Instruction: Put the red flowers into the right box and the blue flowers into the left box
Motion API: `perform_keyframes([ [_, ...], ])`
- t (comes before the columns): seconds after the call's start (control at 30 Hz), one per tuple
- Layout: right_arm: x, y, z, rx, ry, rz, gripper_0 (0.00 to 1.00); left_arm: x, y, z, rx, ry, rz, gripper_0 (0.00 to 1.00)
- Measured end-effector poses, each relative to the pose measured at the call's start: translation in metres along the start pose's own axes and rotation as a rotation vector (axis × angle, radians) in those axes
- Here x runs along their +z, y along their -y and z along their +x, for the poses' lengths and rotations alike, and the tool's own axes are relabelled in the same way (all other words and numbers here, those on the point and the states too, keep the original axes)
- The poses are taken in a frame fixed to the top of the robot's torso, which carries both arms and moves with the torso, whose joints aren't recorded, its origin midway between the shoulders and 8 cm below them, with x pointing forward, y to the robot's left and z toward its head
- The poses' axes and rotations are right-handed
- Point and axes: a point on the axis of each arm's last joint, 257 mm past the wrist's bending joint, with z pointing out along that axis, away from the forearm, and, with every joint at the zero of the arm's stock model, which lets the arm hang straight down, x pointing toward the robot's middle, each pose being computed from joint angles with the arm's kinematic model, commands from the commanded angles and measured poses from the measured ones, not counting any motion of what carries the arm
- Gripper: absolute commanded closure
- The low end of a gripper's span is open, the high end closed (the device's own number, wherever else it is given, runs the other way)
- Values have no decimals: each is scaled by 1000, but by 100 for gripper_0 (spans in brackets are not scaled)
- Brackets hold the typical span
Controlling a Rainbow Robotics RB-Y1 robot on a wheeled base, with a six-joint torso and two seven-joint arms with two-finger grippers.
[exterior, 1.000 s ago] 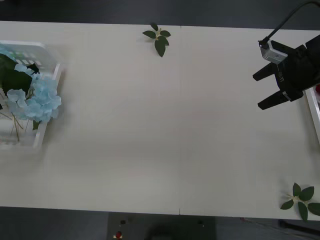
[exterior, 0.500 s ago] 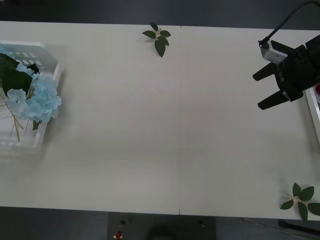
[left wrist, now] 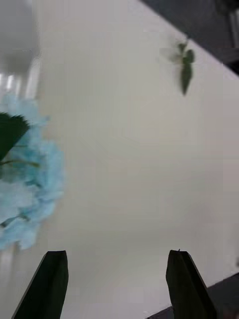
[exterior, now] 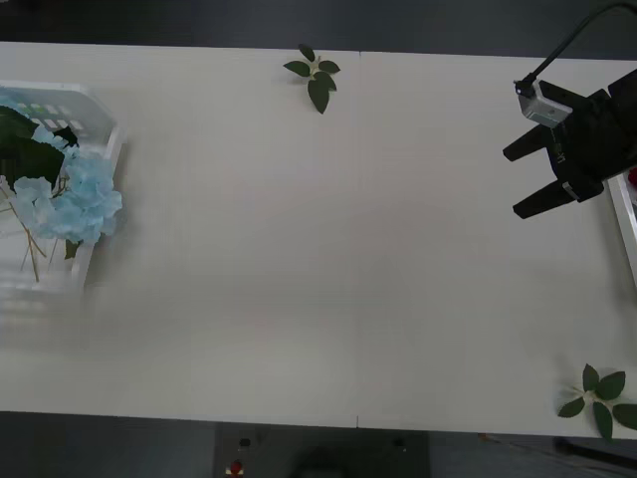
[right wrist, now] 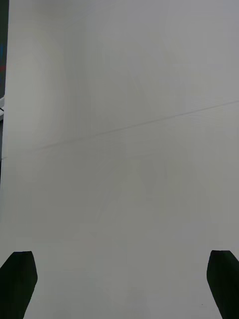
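The blue flowers (exterior: 72, 199) lie in the left box (exterior: 100, 105), a translucent white crate at the table's far left, with their heads hanging over its inner rim. In the left wrist view they show as blue flowers (left wrist: 27, 192). My left gripper (left wrist: 117, 284) hovers part open, outside the front view. At the far right my right gripper (exterior: 520, 179) is open and holds nothing, with black fingers (right wrist: 17, 284) over bare table. Right behind it is the thin rim of the right box (exterior: 622, 219). A sliver of red (exterior: 633, 177) shows there at the view's edge.
One green leaf sprig (exterior: 317, 75) lies at the table's far edge near the middle and shows as a leaf sprig (left wrist: 185, 67) in the left wrist view. Another leaf sprig (exterior: 600, 393) lies at the near right corner. A wide stretch of white table (exterior: 328, 259) separates the boxes.
The right gripper has stayed where it was. The blue flowers and the left box have shifted slightly, and the box's near end now looks blurred.
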Motion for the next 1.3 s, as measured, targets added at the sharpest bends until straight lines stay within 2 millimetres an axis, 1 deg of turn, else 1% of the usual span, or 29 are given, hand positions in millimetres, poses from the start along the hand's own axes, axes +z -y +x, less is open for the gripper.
perform_keyframes([
  [0.07,0,0,0,0,0,0,0,-9,26,-18,54,63,92,44],
  [0.1,0,0,0,0,0,0,0,-13,36,-27,84,97,125,44],
  [0.2,0,0,0,0,0,0,0,-23,58,-47,157,184,200,44],
  [0.37,0,0,0,0,0,0,0,-31,82,-61,263,263,278,44],
  [0.43,0,0,0,0,0,0,0,-33,91,-61,314,278,308,44],
  [0.5,0,0,0,0,0,0,0,-31,102,-57,355,282,351,44],
  [0.57,0,0,0,0,0,0,0,-21,108,-46,401,260,374,44],
  [0.63,0,0,0,0,0,0,0,-5,113,-28,465,192,379,43],
  [0.73,0,0,0,0,0,0,0,19,107,-1,557,42,324,44],
  [0.83,0,0,0,0,0,0,0,34,104,13,665,-83,241,44],
  [0.9,0,0,0,0,0,0,0,42,114,17,737,-128,214,44],
  [0.97,0,0,0,0,0,0,0,55,122,27,820,-187,179,43],
  [1.13,0,0,0,0,0,0,0,90,137,69,1003,-339,97,43],
  [1.23,0,0,0,0,0,0,0,104,141,93,1044,-403,64,44],
  [1.3,0,0,0,0,0,0,0,113,143,105,1081,-429,49,44],
])
